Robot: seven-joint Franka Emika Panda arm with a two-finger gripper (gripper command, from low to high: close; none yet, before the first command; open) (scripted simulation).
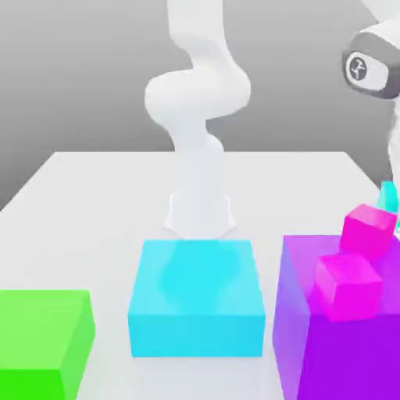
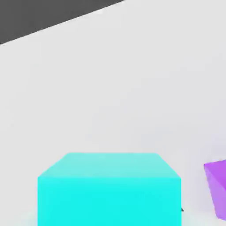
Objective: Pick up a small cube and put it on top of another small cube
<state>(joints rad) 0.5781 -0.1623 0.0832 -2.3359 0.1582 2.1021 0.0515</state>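
Two small magenta cubes rest on a large purple block [image 1: 344, 351] at the exterior view's right. One magenta cube [image 1: 349, 285] is nearer, and the other [image 1: 369, 230] sits just behind it, slightly tilted. A small cyan cube [image 1: 388, 195] peeks in at the right edge behind them. In the hand view a cyan cube [image 2: 109, 190] sits close in my gripper above the white table, with a purple corner [image 2: 216, 187] beside it. My arm's wrist [image 1: 369, 66] hangs at the upper right, and my gripper [image 1: 394, 152] reaches down along the right edge holding the small cyan cube.
A large cyan block [image 1: 197, 305] stands in front of the robot base [image 1: 200, 211]. A large green block [image 1: 43, 344] sits at the front left. The white table [image 1: 94, 203] stretches back to a grey wall.
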